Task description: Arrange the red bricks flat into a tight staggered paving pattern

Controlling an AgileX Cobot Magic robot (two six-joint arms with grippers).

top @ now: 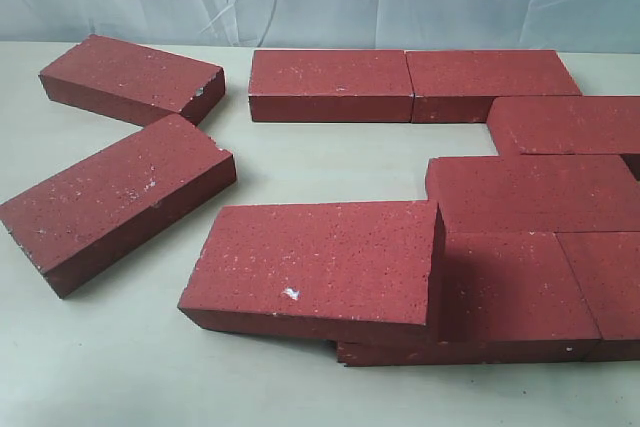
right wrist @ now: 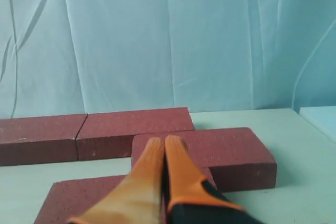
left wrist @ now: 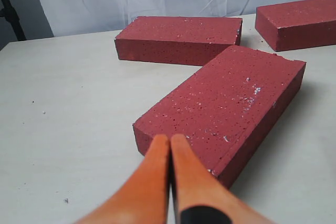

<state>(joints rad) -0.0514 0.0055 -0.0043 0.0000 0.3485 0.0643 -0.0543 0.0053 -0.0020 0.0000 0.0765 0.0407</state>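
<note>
Roughly, I'd call this job half done. Most of the red bricks lie flat toward the right edge of the table, in rows stepped off from one another. A back pair sits end to end near the far edge. The rows are not tight, though: bare table shows between the back pair and the rows in front of it.

At the front, one tilted brick rests partly on top of a neighbour, so it is not flat. It needs sliding off and bedding down. Two loose bricks lie askew near the left edge, well apart from the pattern, corner to side with each other. Those are left to bring in.

My left claw is pinched together with nothing in it, its tips high above the table, clear of the loose bricks. It touches neither of them. My right claw is likewise pressed together and empty, above the laid rows. A pale cloth hangs behind the table.
</note>
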